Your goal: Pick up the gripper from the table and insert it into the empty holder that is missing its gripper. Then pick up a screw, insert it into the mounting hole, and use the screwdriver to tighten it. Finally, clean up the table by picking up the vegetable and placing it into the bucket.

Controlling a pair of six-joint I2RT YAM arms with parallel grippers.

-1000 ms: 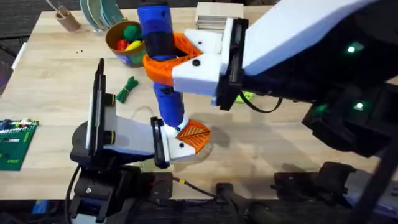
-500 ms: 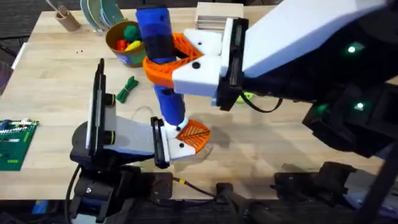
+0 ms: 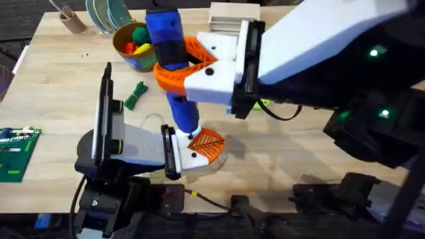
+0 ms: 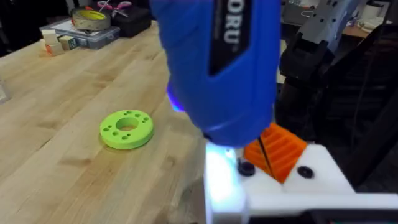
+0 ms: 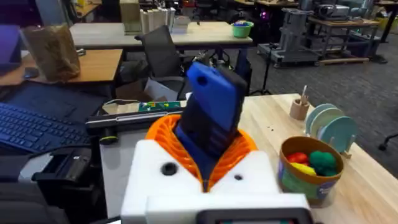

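Note:
My right gripper (image 3: 174,65) is shut on the blue screwdriver (image 3: 170,40), its orange pads clamped around the thick handle (image 5: 211,118). The screwdriver stands nearly upright, tip down on the white holder (image 3: 191,158) of my left gripper (image 3: 199,147). An orange ribbed gripper (image 3: 208,141) sits in that holder. In the left wrist view the handle (image 4: 217,62) looms over the gripper (image 4: 278,149), with a dark screw head (image 4: 247,168) beside the tip. The dark-green vegetable (image 3: 135,95) lies on the table left of the screwdriver. The bucket (image 3: 131,46) stands at the back.
A bright-green disc (image 4: 127,129) lies on the wood beyond the left gripper. A green circuit board (image 3: 14,154) rests at the left edge. A brown cup (image 3: 72,20), plates (image 3: 106,13) and a white box (image 3: 232,14) line the back. The bucket (image 5: 309,180) holds coloured toys.
The screwdriver and right gripper have shifted only very slightly. The left arm has stayed put.

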